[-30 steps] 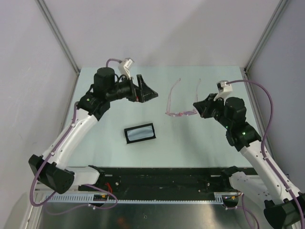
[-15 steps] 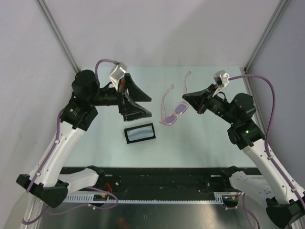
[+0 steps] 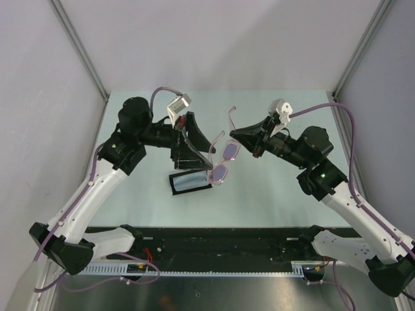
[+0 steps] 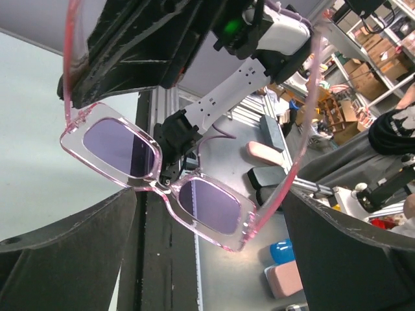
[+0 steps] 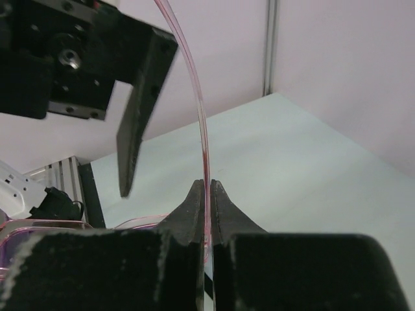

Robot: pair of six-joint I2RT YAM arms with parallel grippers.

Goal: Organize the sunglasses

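The sunglasses (image 3: 224, 161), a pale pink frame with purple lenses, hang tilted in the air over the table's middle. My right gripper (image 3: 233, 133) is shut on one thin temple arm (image 5: 196, 103), which is pinched between its fingertips (image 5: 209, 189). My left gripper (image 3: 198, 145) stands open right beside the frame. In the left wrist view the lenses (image 4: 207, 204) hang between its two spread fingers (image 4: 71, 243), and neither finger touches them. The other temple arm (image 4: 299, 139) curves up on the right.
A black oblong case (image 3: 190, 181) with a pale blue inside lies on the pale green table (image 3: 279, 188), just below the left gripper. Grey walls stand at both sides and the back. The arms' black base rail (image 3: 220, 243) runs along the near edge.
My right gripper has lifted the sunglasses off the table and carried them left. My left gripper has risen and turned until its open fingers flank the frame.
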